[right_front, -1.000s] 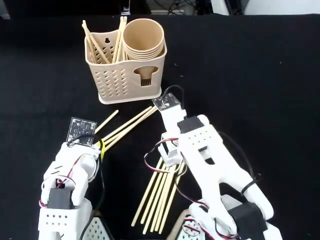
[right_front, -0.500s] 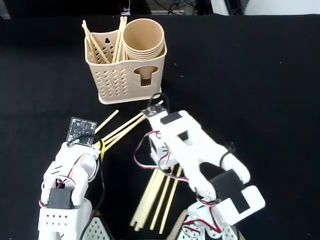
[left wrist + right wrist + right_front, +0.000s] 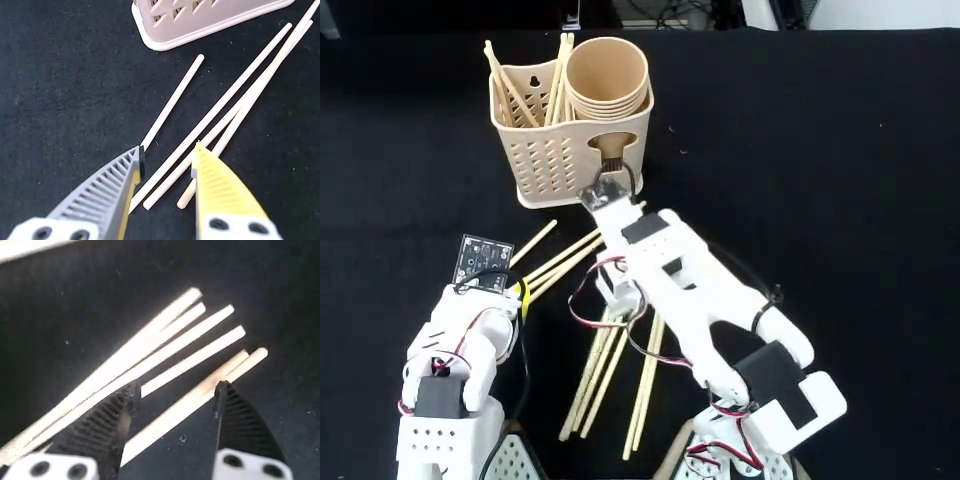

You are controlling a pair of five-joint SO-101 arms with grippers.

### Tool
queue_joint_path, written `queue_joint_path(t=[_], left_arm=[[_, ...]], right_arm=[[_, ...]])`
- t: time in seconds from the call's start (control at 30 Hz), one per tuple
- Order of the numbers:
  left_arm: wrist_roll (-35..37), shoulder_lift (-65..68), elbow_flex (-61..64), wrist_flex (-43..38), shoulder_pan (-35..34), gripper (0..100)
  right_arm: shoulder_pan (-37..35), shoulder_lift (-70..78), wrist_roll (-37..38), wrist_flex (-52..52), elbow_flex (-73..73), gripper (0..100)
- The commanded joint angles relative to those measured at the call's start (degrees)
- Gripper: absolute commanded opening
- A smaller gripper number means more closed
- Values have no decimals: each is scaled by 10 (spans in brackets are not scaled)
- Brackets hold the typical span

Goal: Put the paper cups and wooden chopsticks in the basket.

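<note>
Since the earlier frames, the right arm (image 3: 690, 290) has swung toward the basket (image 3: 565, 160). The loose chopsticks (image 3: 595, 370) beneath it have fanned out and shifted left.

Right gripper (image 3: 177, 390): jaws spread over the chopstick ends.

Left gripper (image 3: 169, 152): jaws spread, unmoved, above further chopsticks (image 3: 225, 100).

Paper cups (image 3: 607, 70) sit stacked in the basket.

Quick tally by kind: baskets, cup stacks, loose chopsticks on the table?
Basket: 1
Cup stack: 1, nested in the basket
Loose chopsticks: about 10 (4 by the left hand, 6 by the right hand)
Total: about 12
</note>
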Motion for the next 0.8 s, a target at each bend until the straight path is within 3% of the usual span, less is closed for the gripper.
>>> queue_joint_path(t=[0.0, 0.27, 0.43, 0.77], left_arm=[[-4, -6, 8, -3, 7, 177], [-4, -6, 8, -4, 7, 177], [-4, -6, 8, -4, 7, 177], [-4, -6, 8, -4, 6, 177]], right_arm=[[-8, -20, -18, -8, -29, 250], [-11, -55, -11, 14, -21, 255], [-10, -142, 35, 9, 37, 254], [-2, -144, -108, -47, 138, 254]])
